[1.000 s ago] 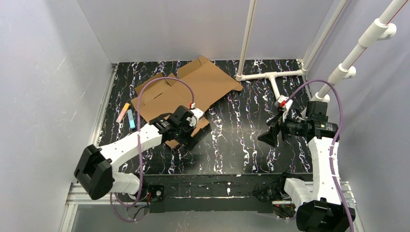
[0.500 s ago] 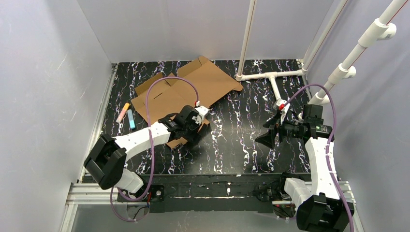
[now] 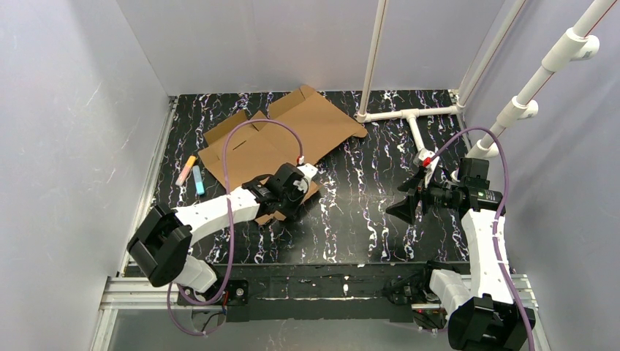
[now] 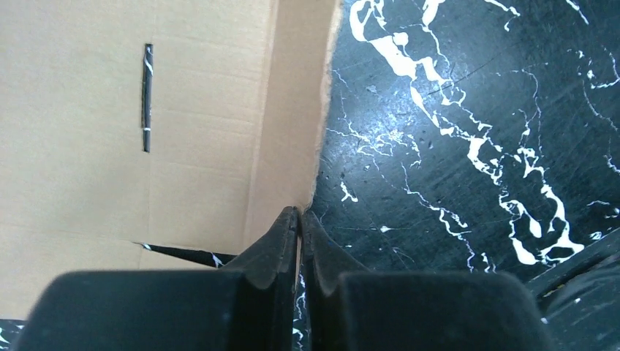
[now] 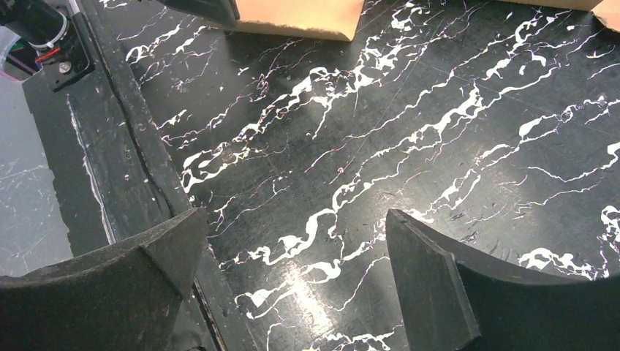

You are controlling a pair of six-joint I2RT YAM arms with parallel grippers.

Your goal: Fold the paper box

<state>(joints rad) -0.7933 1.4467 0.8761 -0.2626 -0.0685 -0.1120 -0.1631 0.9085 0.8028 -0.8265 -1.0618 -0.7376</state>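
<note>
The paper box [image 3: 285,135] is lying flat and unfolded on the black marbled desk [image 3: 358,227], over on the far-left side, slots and flaps all showing. The left hand [image 4: 300,216] is pinched down on the near-right edge of one flap, with the cardboard edge running right into its tips. The right hand [image 5: 294,219] hangs over bare desk on the right, well apart from the box, spread wide with nothing in it. An orange marker [image 3: 186,170] and a blue marker [image 3: 199,180] sit just left of the box.
</note>
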